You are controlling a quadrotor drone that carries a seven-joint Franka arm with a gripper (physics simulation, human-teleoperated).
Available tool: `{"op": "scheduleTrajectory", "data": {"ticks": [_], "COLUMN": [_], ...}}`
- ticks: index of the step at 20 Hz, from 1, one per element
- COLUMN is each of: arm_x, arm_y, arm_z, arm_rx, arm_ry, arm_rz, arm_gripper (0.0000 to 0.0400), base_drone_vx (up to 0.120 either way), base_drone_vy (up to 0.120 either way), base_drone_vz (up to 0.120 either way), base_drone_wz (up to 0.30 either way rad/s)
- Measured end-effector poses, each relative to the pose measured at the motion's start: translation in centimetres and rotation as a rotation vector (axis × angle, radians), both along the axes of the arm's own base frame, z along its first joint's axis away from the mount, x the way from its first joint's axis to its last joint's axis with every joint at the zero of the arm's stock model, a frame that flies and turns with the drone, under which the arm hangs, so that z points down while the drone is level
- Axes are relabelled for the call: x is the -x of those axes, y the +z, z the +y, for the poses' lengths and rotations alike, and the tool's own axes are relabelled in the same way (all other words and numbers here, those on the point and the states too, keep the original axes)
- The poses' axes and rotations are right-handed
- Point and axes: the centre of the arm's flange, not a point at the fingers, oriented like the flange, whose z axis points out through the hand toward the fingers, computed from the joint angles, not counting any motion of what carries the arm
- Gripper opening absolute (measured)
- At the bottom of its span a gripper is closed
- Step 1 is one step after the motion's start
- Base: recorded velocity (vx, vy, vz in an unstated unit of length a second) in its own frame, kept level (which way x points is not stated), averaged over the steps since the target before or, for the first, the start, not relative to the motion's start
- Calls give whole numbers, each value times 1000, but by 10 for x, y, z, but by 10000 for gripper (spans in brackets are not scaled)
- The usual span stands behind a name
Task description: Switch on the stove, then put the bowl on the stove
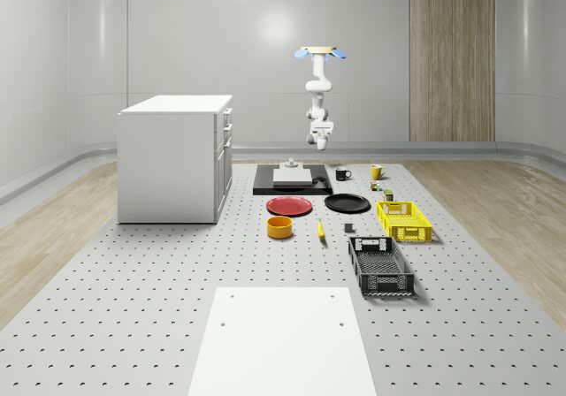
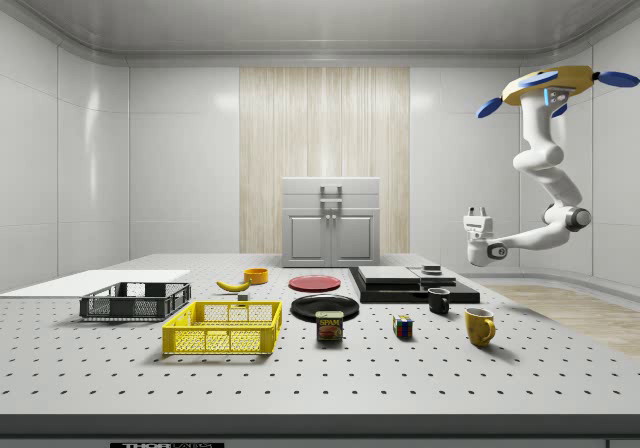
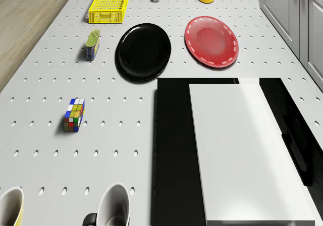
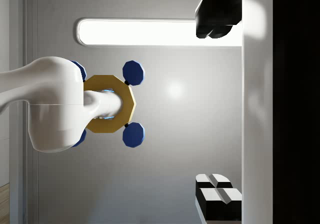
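The stove (image 1: 292, 181) lies flat near the surface's (image 1: 133, 308) far edge; the orange bowl (image 1: 279, 227) sits nearer the middle, in front of the red plate (image 1: 290, 206). The drone (image 2: 548, 86) hovers past the stove's far side, gripper (image 2: 478, 212) aloft, pointing upward, fingers wide and empty. Descending so folded, the arm risks striking the black mug (image 1: 342, 174) beside the stove.

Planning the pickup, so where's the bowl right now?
In the whole-scene view the orange bowl sits on the table just in front of the red plate, with the banana to its right.
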Motion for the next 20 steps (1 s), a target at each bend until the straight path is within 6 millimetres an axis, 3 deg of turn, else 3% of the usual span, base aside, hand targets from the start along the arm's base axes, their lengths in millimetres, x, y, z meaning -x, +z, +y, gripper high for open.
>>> {"op": "scheduleTrajectory", "data": {"ticks": [4, 12, 16, 20], "arm_x": [0, 1, 1, 1], "arm_y": [1, 1, 1, 1], "arm_z": [0, 0, 0, 1], "arm_rx": [0, 1, 3, 6], "arm_ry": [0, 0, 0, 0], "arm_rz": [-3, -9, -12, -15], "arm_gripper": [400, 400, 400, 400], "base_drone_vx": [120, 0, 110, 10], "base_drone_vy": [-120, -120, -120, -120], "base_drone_vz": [0, 0, 0, 0], "base_drone_wz": [0, 0, 0, 0]}}
